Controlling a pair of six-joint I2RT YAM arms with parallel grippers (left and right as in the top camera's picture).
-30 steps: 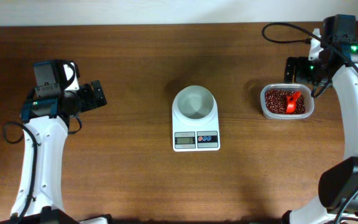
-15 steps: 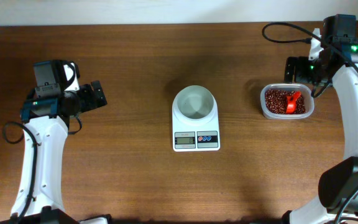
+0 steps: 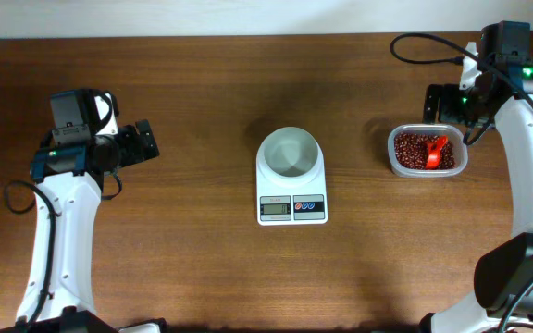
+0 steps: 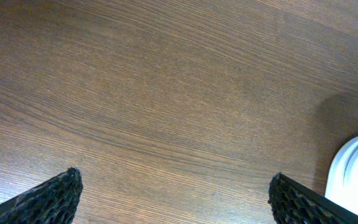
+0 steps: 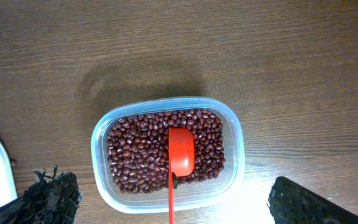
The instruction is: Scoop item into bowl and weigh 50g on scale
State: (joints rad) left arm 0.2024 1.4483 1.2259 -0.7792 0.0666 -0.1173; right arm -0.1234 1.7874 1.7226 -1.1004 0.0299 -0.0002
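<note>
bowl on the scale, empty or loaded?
Empty. The bowl on the scale shows only bare white inside from overhead; the beans lie in the clear tub with the red scoop.

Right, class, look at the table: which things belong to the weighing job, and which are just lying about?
For the job: beans, scoop, tub, bowl, scale.

Just there: cable, which runs to the right arm and is not something to handle.
</note>
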